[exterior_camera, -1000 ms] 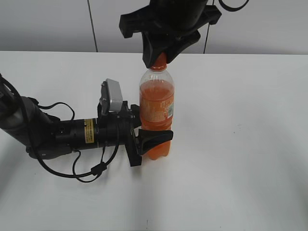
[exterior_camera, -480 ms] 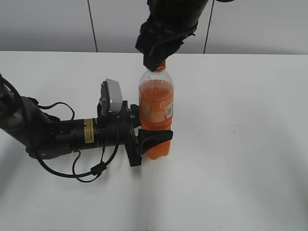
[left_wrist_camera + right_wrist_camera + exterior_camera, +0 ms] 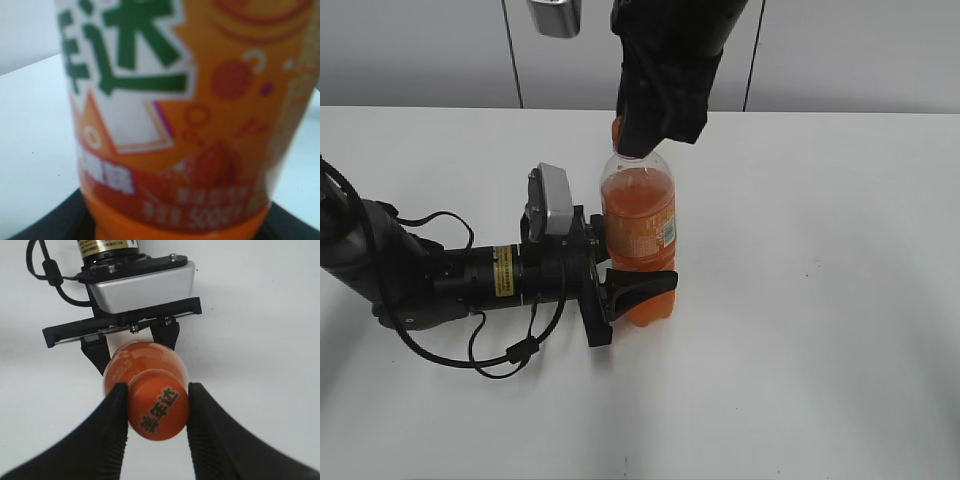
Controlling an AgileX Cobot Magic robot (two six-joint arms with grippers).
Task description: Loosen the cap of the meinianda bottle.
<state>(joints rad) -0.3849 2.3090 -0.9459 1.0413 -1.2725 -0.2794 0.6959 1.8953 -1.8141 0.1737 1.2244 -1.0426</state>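
Cap pinched by your right gripper, left gripper clamping the meinianda bottle; next, twist it loose

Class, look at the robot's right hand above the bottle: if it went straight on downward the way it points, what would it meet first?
The right hand already has the cap between its fingers, so it would probably press down first onto the meinianda bottle, held upright by the left hand.
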